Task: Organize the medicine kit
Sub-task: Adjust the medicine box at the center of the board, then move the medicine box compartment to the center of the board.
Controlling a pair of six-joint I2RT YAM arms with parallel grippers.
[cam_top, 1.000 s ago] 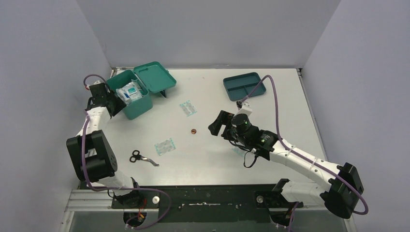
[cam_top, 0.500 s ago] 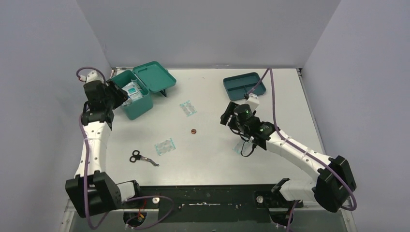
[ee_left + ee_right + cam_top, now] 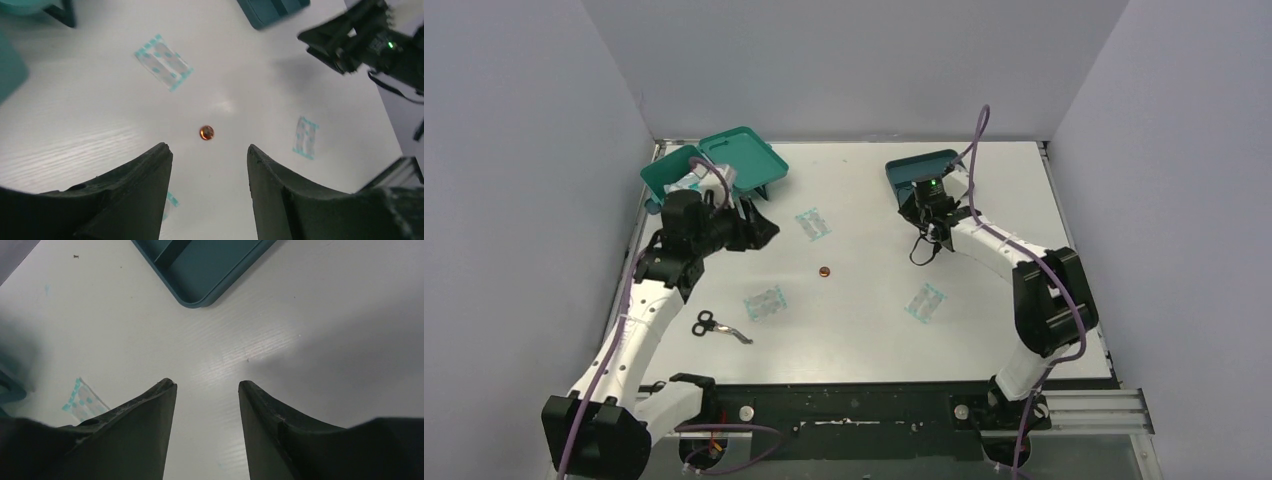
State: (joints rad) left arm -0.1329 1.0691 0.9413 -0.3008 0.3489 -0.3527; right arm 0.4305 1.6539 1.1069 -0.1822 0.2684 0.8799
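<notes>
The medicine kit (image 3: 664, 172), a teal box with its lid (image 3: 746, 160) swung open, stands at the back left, and my left arm hides part of it. White packets (image 3: 686, 183) show inside. My left gripper (image 3: 760, 231) (image 3: 207, 148) hovers open and empty just right of the kit. A small copper disc (image 3: 206, 132) (image 3: 824, 271) lies on the table ahead of its tips. My right gripper (image 3: 911, 209) (image 3: 206, 384) is open with nothing between its fingers, above bare table by the near corner of the dark teal divided tray (image 3: 929, 168) (image 3: 200, 270).
Three plaster packets lie flat on the white table: one (image 3: 812, 223) (image 3: 163, 62) right of the kit, one (image 3: 764, 302) near the middle left, one (image 3: 925, 301) (image 3: 305, 145) at the right. Scissors (image 3: 719, 326) lie near the front left. Grey walls close in the table.
My left arm swung from the kit's left side out over the table to its right, jaws widening. My right arm drew back toward the tray with jaws narrowing, uncovering a plaster packet.
</notes>
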